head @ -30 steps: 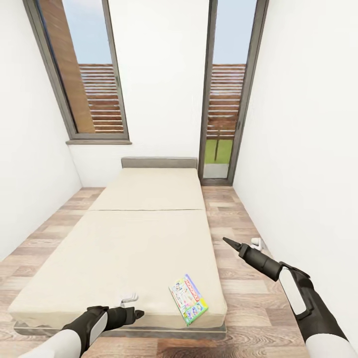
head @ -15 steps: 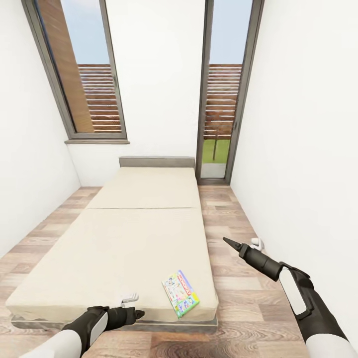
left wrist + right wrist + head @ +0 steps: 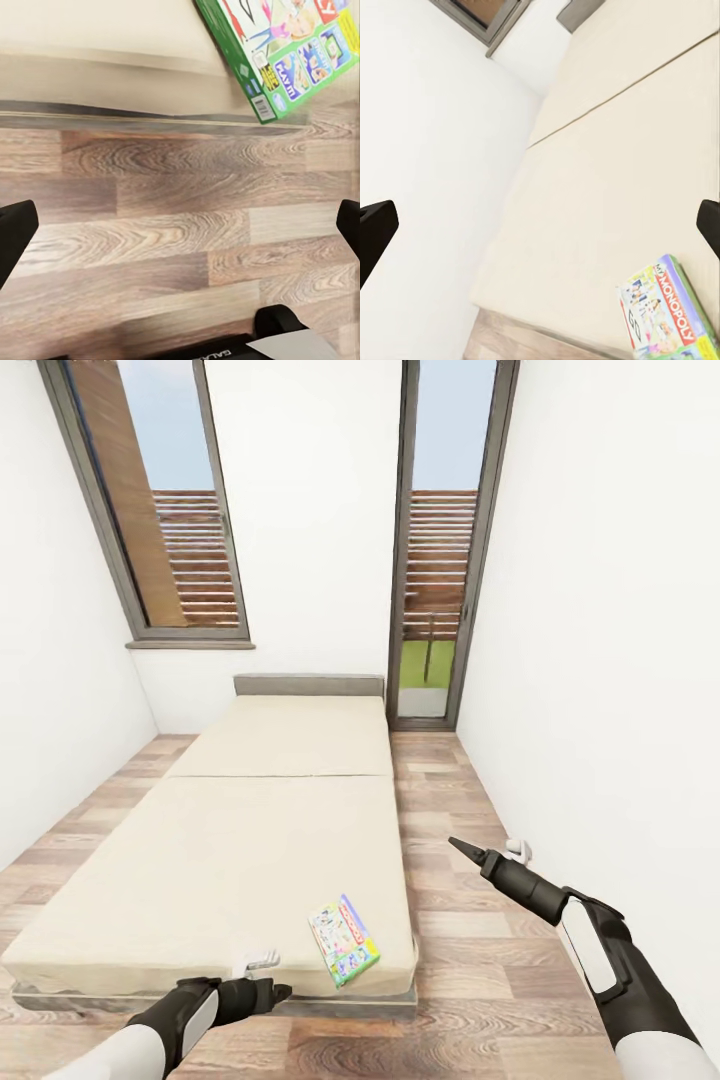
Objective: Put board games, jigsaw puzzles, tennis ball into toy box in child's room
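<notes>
1. One board game, a Monopoly box [image 3: 344, 939], lies flat on the bed [image 3: 250, 840], at the corner of the foot end nearest the robot's right side, close to the mattress edge. The right wrist view shows its printed lid [image 3: 667, 315]; the left wrist view shows a corner of it reaching the mattress edge above the wooden floor [image 3: 180, 232].
2. No second board game can be seen on the bed, though the task names two there. Whether it has been dealt with or merely lies out of sight, I cannot tell.
3. Neither hand carries anything. The left gripper [image 3: 262, 990] hangs low at the foot of the bed, and its wrist view shows both fingers at the picture's sides with bare floor between, so the jaws are spread.
4. The right gripper [image 3: 462, 848] is held out over the floor beside the bed, well apart from the box; its fingers likewise sit far apart in its wrist view, so those jaws are spread too.
5. By my reckoning, most of the task is left: this box is not yet gripped, and the desk, toy box, puzzles and tennis ball lie elsewhere.
</notes>
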Motion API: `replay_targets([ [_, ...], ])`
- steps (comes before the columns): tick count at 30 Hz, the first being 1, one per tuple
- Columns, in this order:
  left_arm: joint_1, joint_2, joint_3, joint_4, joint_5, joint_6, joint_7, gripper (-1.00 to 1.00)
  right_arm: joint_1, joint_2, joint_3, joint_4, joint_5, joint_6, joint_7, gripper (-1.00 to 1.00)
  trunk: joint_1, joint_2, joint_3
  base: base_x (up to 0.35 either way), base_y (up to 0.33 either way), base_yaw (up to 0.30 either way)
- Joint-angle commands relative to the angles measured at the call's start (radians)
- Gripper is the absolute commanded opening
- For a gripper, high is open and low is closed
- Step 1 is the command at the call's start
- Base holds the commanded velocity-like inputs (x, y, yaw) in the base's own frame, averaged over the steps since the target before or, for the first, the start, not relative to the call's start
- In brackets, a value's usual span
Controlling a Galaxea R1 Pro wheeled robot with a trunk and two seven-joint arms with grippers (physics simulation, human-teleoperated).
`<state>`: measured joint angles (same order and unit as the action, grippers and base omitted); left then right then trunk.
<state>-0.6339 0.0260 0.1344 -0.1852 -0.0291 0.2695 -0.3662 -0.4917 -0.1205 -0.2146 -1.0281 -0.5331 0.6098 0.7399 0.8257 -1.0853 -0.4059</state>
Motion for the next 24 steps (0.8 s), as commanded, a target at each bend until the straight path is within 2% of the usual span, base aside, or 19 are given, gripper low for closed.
replay_targets([
  [1, 0.000, -0.001, 0.008, -0.002, -0.003, 0.008, -0.004, 1.00, -0.001, 0.000, -0.001, 0.000, -0.005, 0.007, 0.001, 1.00, 0.000, -0.001, -0.001, -0.012, -0.252, 0.000],
  [15, 0.002, -0.001, 0.008, -0.002, -0.003, 0.007, -0.005, 1.00, -0.001, -0.003, -0.001, 0.000, -0.007, 0.007, 0.001, 1.00, 0.000, -0.001, 0.001, -0.002, -0.142, 0.000],
  [24, 0.002, -0.004, 0.008, -0.002, -0.003, 0.007, -0.004, 1.00, -0.001, -0.002, 0.000, 0.001, -0.004, 0.007, 0.001, 1.00, 0.000, -0.001, 0.001, -0.004, -0.199, 0.000],
])
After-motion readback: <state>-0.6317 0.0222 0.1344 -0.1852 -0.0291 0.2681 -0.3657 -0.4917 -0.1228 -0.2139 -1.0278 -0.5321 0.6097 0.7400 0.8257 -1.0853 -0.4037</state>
